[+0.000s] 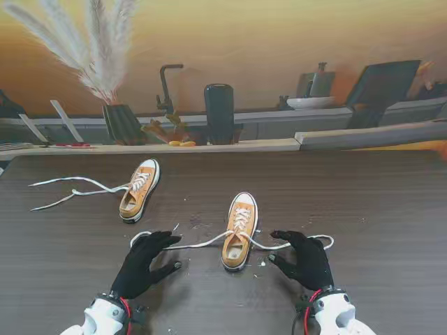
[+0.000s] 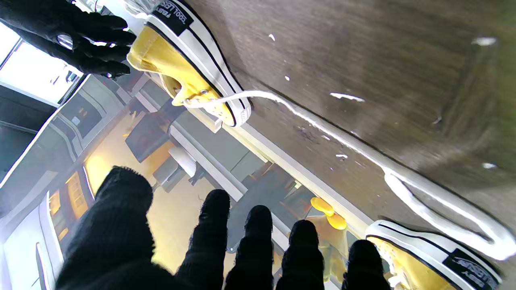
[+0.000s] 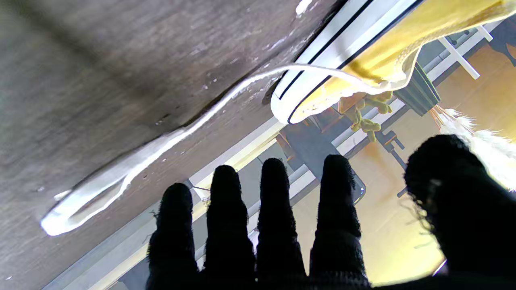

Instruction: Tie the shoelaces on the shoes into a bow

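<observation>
An orange sneaker (image 1: 239,230) with white laces stands near the table's middle, toe pointing away from me. Its left lace (image 1: 192,243) runs out to a folded loop by my left hand (image 1: 144,264); its right lace (image 1: 307,240) loops out under my right hand (image 1: 304,259). Both black-gloved hands hover open, fingers spread, one on each side of the shoe, holding nothing. The left wrist view shows this sneaker (image 2: 189,68) and the lace loop (image 2: 439,213) on the table. In the right wrist view the lace (image 3: 133,161) lies beyond the fingers (image 3: 274,201). A second orange sneaker (image 1: 139,190) lies farther left.
The second sneaker's untied laces (image 1: 70,192) trail left across the dark wooden table (image 1: 377,202). Small white crumbs (image 1: 264,263) dot the surface near the shoe. Behind the table's far edge stand a vase with pampas grass (image 1: 119,118), a black cylinder (image 1: 219,112) and a counter.
</observation>
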